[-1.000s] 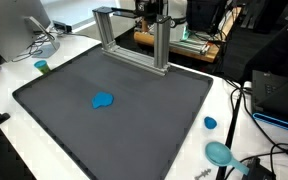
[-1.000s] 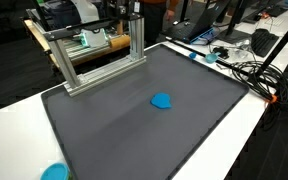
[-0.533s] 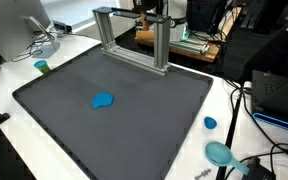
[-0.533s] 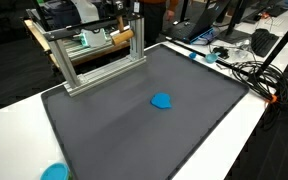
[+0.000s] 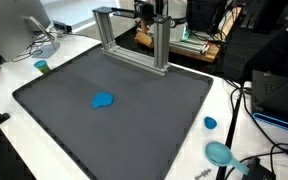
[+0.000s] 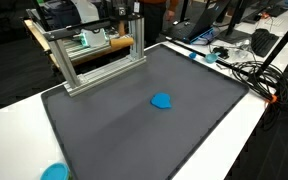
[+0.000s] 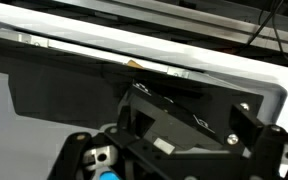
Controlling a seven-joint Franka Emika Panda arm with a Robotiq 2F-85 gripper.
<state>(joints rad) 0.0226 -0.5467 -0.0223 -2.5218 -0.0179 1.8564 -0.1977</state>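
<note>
My gripper (image 5: 151,12) hangs at the back of the table, just above the top bar of an aluminium frame (image 5: 134,40), and it also shows at the top edge as the gripper (image 6: 136,10). In the wrist view the gripper (image 7: 189,118) is open, its dark fingers (image 7: 249,125) wide apart, with nothing that I can make out held between them. The frame's pale bar (image 7: 134,40) runs across just beyond it. A small blue thing (image 5: 103,100) lies flat on the dark grey mat (image 5: 154,130), far from the gripper, and shows again as the blue thing (image 6: 162,101).
The mat (image 6: 114,130) covers a white table. A small teal cup (image 5: 42,66) stands by a monitor (image 5: 14,25). A blue cap (image 5: 210,123) and a teal round thing (image 5: 219,153) lie beside the mat. Cables (image 6: 246,70) and equipment crowd the table's edge.
</note>
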